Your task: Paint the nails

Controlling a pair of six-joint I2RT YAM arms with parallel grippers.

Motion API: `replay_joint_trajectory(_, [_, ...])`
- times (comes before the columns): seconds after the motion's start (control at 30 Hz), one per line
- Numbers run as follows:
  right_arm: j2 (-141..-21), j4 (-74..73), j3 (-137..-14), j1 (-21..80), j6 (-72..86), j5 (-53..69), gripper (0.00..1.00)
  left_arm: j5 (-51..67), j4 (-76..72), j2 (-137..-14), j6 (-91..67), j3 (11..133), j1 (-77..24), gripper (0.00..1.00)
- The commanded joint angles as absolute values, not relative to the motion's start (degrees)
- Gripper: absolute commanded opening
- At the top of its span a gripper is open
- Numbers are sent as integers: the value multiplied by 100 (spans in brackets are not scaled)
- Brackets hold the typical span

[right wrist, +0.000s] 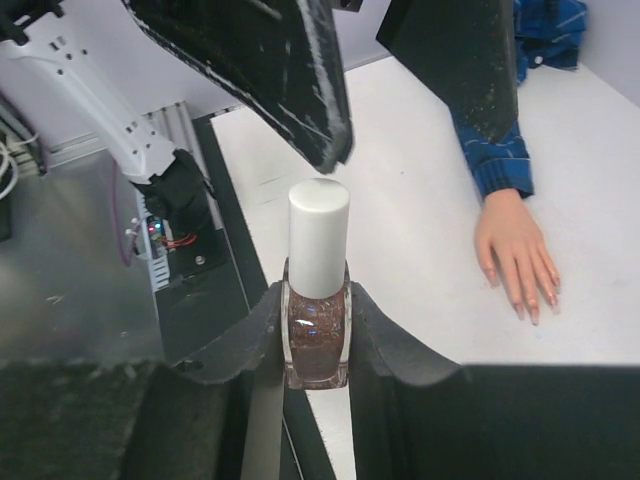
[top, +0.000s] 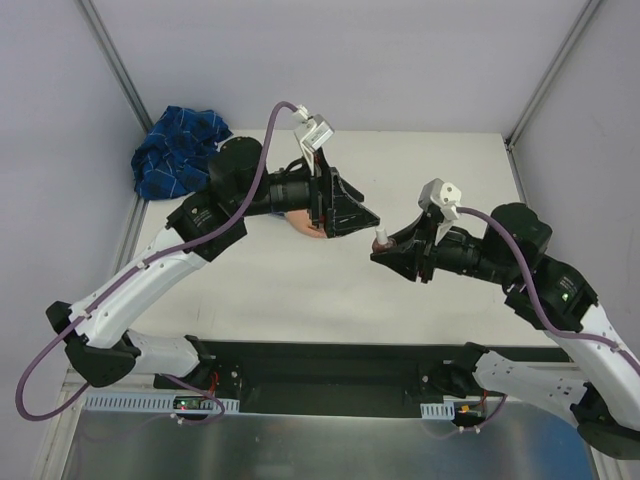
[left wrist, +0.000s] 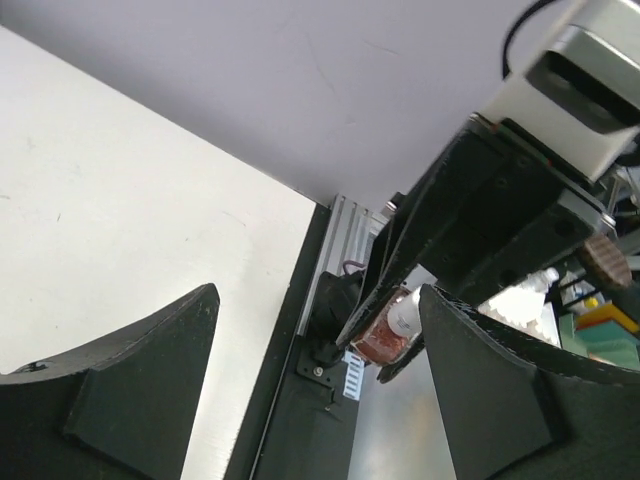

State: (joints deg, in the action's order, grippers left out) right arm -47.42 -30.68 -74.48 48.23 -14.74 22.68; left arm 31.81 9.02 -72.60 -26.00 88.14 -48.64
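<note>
The right gripper (right wrist: 317,297) pinches a glitter polish bottle (right wrist: 318,345), white cap (right wrist: 319,235) upright, close before its wrist camera. At 12 o'clock above the cap hangs the left gripper (right wrist: 380,70), jaws spread wide with nothing between them. Farther off, at 3 o'clock, the fake hand (right wrist: 512,245) lies flat on the white table (right wrist: 420,200), blue plaid sleeve (right wrist: 495,165) behind, its nails (right wrist: 533,315) pointing nearward. The overhead view hides those nails beneath the left gripper, showing only a peach sliver.

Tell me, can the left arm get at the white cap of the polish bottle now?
Probably yes. The left claw stands open close to the white cap, with nothing between them; the right claw grips the bottle.
</note>
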Motion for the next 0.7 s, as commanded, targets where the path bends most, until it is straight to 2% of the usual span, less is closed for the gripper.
replay_joint_trajectory(0.0, [-4851,-2856,-7761,4957,-1617,1416,0,2689,870,-7488,-2883,9139,-4939,79])
replay_joint_trajectory(0.13, [-4860,-2742,-7717,5071,-1565,1090,0,2698,861,-7699,-2646,9360,-5211,80])
replay_joint_trajectory(0.23, [-4860,-2716,-7717,5106,-1521,844,0,2707,861,-7778,-2549,9422,-5379,75])
replay_joint_trajectory(0.4, [-4790,-2725,-7655,5142,-1468,546,1,2523,870,-7752,-2523,9290,-5449,74])
replay_joint_trajectory(0.47, [-4755,-2716,-7646,5133,-1424,431,0,2488,870,-7726,-2435,9264,-5511,67])
replay_joint_trajectory(0.5, [-4729,-2707,-7638,5142,-1415,370,0,2470,879,-7717,-2408,9246,-5537,61])
replay_joint_trajectory(0.53, [-4711,-2698,-7638,5142,-1380,369,0,2435,888,-7699,-2365,9220,-5563,49])
replay_joint_trajectory(0.63, [-4667,-2654,-7664,5133,-1292,430,0,2513,905,-7725,-2338,9202,-5572,32])
replay_joint_trajectory(0.67, [-4676,-2637,-7673,5142,-1275,439,0,2575,914,-7752,-2320,9211,-5572,29])
